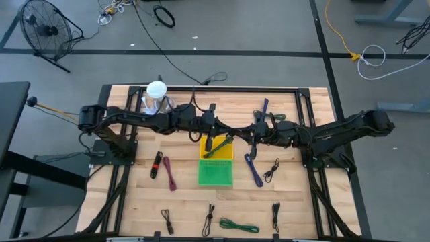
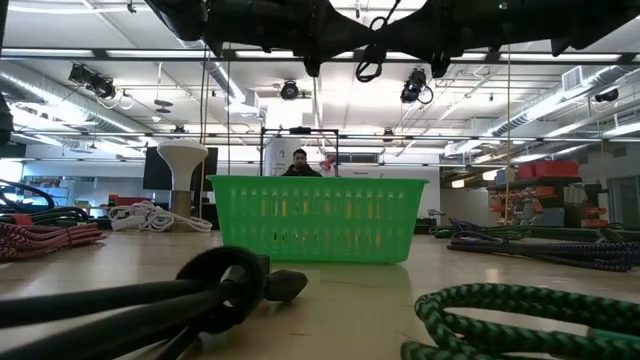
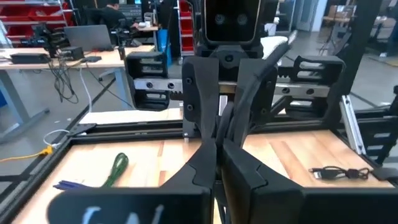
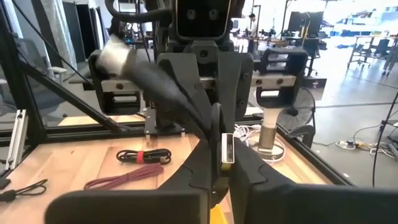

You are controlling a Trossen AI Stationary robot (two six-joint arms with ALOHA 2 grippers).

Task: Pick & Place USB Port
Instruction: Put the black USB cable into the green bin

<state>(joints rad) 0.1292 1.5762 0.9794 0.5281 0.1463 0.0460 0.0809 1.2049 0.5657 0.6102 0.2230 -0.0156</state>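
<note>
Both arms meet over the table's middle, above the green basket [image 1: 215,172] and the yellow bin [image 1: 216,149] on its far side. A black USB cable [image 1: 233,128] spans the short gap between my left gripper [image 1: 213,126] and my right gripper [image 1: 252,132]. In the low view its loop [image 2: 370,64] hangs high above the basket [image 2: 316,218]. Both grippers are shut on the cable. The right wrist view shows the cable's silver plug [image 4: 227,149] at my right fingers, with my left gripper facing them. My left gripper pinches the black cable [image 3: 247,74] between its two fingers, coming level from the table's left; the exact spot is hidden behind its own fingers [image 3: 200,163]. The cable is lifted clear. My right gripper pinches the cable's plug end [image 4: 227,138] between its fingers [image 4: 200,163], level from the table's right. The silver plug stands upright between them, clear of the table, and the cable runs off toward the left gripper.
Several cables and cords lie about the table: a red one [image 1: 169,172], a blue strap [image 1: 254,169], black bundles [image 1: 272,169] and a green cord [image 1: 239,226] near the front edge. A white stand [image 1: 156,91] sits at the far left. A person shows far behind the basket [image 2: 300,160].
</note>
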